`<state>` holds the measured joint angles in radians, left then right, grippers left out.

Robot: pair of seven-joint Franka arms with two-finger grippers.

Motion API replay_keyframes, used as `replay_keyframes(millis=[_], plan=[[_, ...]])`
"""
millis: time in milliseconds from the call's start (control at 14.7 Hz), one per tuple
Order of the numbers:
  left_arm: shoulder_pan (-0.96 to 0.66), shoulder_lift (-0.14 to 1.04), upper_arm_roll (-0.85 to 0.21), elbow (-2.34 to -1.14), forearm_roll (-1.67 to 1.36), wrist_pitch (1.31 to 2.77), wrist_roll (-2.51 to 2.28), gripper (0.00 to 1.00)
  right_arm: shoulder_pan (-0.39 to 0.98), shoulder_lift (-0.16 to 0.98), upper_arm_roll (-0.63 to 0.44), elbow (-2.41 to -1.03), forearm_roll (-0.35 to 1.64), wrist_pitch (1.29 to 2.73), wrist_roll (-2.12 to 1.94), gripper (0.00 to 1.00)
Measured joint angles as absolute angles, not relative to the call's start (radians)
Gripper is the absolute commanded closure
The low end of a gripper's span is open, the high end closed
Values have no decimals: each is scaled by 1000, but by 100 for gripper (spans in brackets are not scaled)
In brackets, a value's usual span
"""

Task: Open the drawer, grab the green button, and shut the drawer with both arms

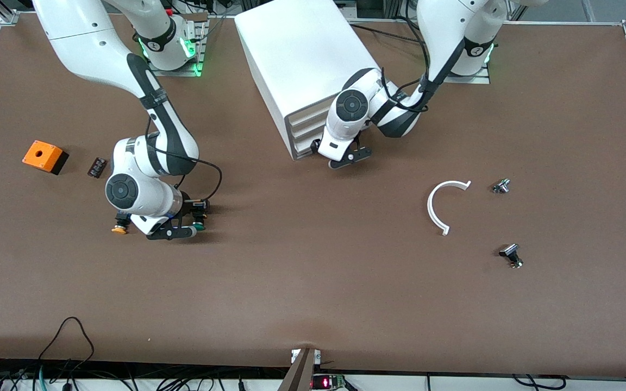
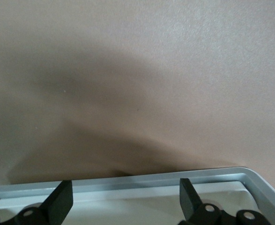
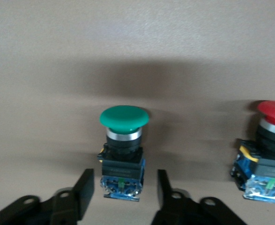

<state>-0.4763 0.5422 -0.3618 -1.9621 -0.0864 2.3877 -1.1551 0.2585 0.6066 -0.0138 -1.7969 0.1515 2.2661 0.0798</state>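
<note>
The green button (image 3: 123, 140) lies on the brown table with its green cap pointing away from my right gripper (image 3: 123, 197). The gripper is open; its fingers (image 3: 83, 194) flank the button's blue rear block without touching it. In the front view the right gripper (image 1: 194, 217) is low over the table at the green button (image 1: 200, 223). My left gripper (image 1: 339, 155) is open and empty at the lowest drawer (image 1: 303, 151) of the white cabinet (image 1: 302, 54). The left wrist view shows its open fingers (image 2: 60, 201) over the drawer's grey rim (image 2: 128, 180).
A red-capped button (image 3: 268, 145) lies beside the green one. A yellow-capped button (image 1: 119, 228) lies by the right arm's wrist. An orange box (image 1: 45, 156) and a small black part (image 1: 97, 166) lie toward the right arm's end. A white curved piece (image 1: 443, 203) and two small metal parts (image 1: 501, 186) (image 1: 511, 255) lie toward the left arm's end.
</note>
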Motion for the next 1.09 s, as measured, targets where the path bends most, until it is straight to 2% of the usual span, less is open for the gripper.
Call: replay_keyframes(millis=[204,339,475,747,1086], plan=[[-476,542,-371,-1961,-95,2371,-1155,0,257,591,-15,-1762,152,2256,80,1],[-476,542,-375,-1961,-96,2363,-1155,0,257,555,-37,-1715,151,2179,80,1],[-476,543,-380,-1961,-97,2356,-1155,0,253,504,-80,-1673,151,2101,67,1],[-464,542,-380,-1944,-98,2333,-1150,0,246,383,-116,-1656,151,2066,15,1],[-306,528,-377,-1727,-98,2048,-1000,0,246,254,-150,-1645,111,1960,15,1]])
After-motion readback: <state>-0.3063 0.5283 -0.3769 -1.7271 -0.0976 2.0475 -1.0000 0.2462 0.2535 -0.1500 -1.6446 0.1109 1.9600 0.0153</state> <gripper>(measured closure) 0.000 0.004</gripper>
